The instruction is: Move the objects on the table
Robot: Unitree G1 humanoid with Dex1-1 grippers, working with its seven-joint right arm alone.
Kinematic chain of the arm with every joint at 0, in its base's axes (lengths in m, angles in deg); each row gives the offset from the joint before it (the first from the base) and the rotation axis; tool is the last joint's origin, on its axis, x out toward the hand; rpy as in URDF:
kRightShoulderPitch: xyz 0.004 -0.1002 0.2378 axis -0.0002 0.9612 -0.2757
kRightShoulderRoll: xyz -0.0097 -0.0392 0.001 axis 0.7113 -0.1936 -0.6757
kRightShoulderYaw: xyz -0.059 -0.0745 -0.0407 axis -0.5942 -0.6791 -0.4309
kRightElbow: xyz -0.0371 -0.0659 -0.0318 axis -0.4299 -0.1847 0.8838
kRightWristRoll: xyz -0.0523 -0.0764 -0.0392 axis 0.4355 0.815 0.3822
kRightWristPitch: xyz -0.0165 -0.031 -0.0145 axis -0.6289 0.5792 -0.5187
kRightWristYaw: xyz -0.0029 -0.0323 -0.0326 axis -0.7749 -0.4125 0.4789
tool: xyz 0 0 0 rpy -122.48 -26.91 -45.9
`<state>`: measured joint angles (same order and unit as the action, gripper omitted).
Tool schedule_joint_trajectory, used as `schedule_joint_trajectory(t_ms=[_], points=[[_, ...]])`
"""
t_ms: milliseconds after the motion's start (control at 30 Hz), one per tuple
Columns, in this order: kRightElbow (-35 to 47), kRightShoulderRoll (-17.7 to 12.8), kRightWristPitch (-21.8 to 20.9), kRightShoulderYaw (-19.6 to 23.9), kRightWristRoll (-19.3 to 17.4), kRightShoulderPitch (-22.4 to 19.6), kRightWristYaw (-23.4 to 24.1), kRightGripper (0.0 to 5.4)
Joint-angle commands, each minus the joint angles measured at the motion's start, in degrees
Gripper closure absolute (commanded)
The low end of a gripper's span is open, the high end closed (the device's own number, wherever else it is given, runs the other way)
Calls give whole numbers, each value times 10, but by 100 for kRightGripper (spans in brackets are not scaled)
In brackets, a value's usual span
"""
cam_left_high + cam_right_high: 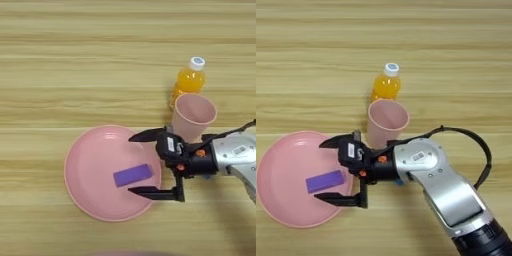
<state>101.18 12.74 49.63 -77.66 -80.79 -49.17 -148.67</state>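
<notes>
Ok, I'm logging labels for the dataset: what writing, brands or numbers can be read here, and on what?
None can be read.
Silver forearm: a white sticker with dark marks, too blurred to read.
Right gripper: a small white label on its black body, unreadable.
Orange juice bottle: no legible label.
Pink cup, purple block, pink plate: plain.

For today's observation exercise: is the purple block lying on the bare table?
No, the purple block lies on the pink plate.

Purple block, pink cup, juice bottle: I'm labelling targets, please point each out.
purple block (132, 175), left eye view, middle of its top face.
pink cup (387, 117), right eye view, inside wall.
juice bottle (190, 81), left eye view, orange body.
</notes>
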Motion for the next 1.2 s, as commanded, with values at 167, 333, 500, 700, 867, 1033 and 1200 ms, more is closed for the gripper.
schedule_joint_trajectory(t_ms=[167, 333, 500, 700, 867, 1033, 1200], points=[[-49, 11, -16, -29, 46, -50, 30, 2], [-84, 18, -27, -44, 67, -56, 31, 2], [-109, 26, -33, -51, 78, -60, 29, 2], [-126, 32, -39, -55, 88, -63, 29, 66], [-129, 34, -40, -54, 90, -63, 27, 125], [-130, 34, -41, -54, 90, -63, 26, 176], [-129, 34, -42, -53, 86, -63, 21, 227]])
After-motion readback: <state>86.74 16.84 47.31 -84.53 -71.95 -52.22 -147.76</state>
